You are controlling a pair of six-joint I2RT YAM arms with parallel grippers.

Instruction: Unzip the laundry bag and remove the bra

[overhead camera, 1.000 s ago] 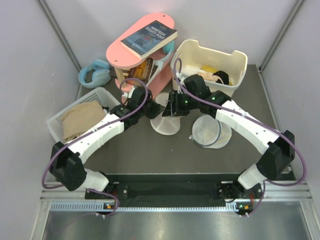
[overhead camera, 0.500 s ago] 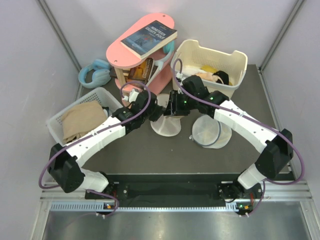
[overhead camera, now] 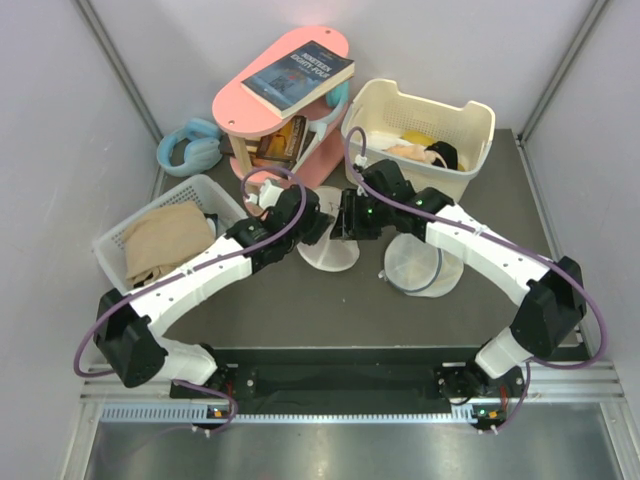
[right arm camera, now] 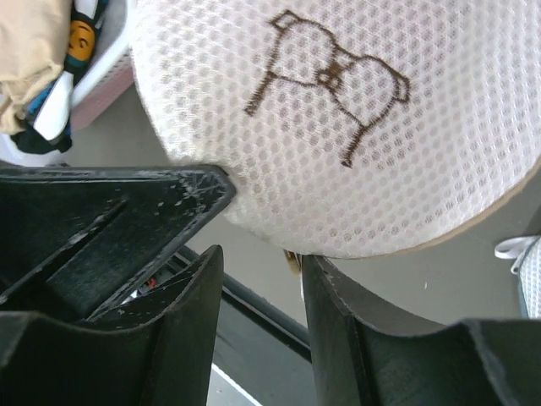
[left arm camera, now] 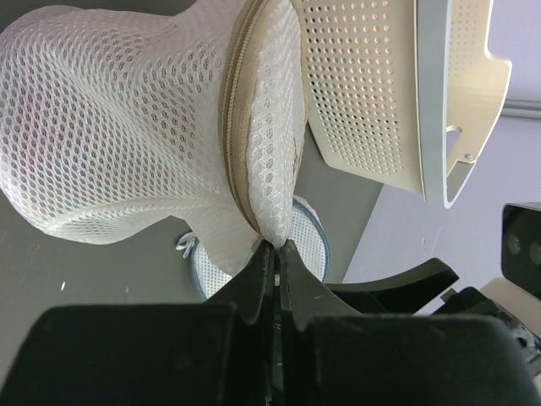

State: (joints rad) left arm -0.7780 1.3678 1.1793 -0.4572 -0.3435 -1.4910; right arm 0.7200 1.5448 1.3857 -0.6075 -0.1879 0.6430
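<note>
The cream mesh laundry bag point(overhead camera: 331, 254) is held up above the table between both arms. In the left wrist view its zipper seam point(left arm camera: 241, 127) runs down to my left gripper point(left arm camera: 277, 247), which is shut on the bag's mesh edge point(left arm camera: 272, 216). Seen from above, the left gripper point(overhead camera: 316, 228) is near the bag's middle. The right wrist view shows the bag's face with the bra drawing point(right arm camera: 334, 80) just above my right gripper point(right arm camera: 260, 254), open, with a small tan zipper tab point(right arm camera: 292, 260) by its right finger. The right gripper point(overhead camera: 342, 230) is at the bag's right side. The bra is hidden.
A second round white mesh bag point(overhead camera: 420, 264) lies right of the laundry bag. A cream basket point(overhead camera: 470, 125) with clothes stands back right. A white basket point(overhead camera: 115, 238) with beige cloth is on the left. A pink stand point(overhead camera: 235, 100) carrying a book and blue headphones point(overhead camera: 190, 148) stand behind.
My left arm has hardly moved, and its jaws still pinch the mesh. The right gripper has edged slightly lower over the bag.
</note>
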